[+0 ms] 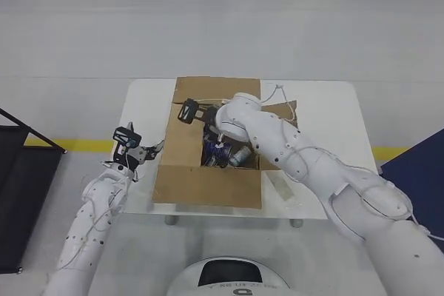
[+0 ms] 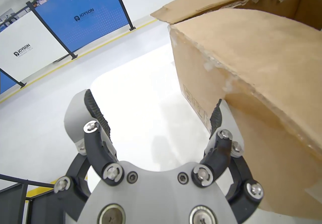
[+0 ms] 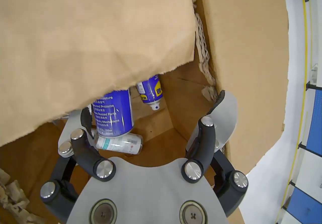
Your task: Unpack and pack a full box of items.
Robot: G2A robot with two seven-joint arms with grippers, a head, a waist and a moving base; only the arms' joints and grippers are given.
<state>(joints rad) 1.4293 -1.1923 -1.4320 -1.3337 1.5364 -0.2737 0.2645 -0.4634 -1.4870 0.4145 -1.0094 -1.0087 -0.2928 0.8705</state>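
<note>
An open cardboard box (image 1: 207, 185) stands on the white table (image 1: 325, 111) with its left flap folded in over the opening and the other flaps spread. Inside lie two blue spray cans (image 3: 113, 114) (image 3: 151, 91) and a white can (image 3: 120, 143); they show from above as a blue cluster of cans (image 1: 217, 154). My right gripper (image 3: 153, 112) hangs open over the middle of the box, under a drooping flap (image 3: 88, 34). One fingertip (image 3: 221, 100) is against the box wall. From above, the right gripper (image 1: 186, 112) is over the middle of the box. My left gripper (image 2: 156, 112) stands open and empty beside the box's left side (image 2: 251, 71), and the top view shows the left gripper (image 1: 149, 150) there too.
A black rack (image 1: 7, 192) stands on the floor left of the table. The table strip left of the box is narrow, while the right part of the table has bare room. Blue and white partitions (image 2: 75, 16) line the room behind.
</note>
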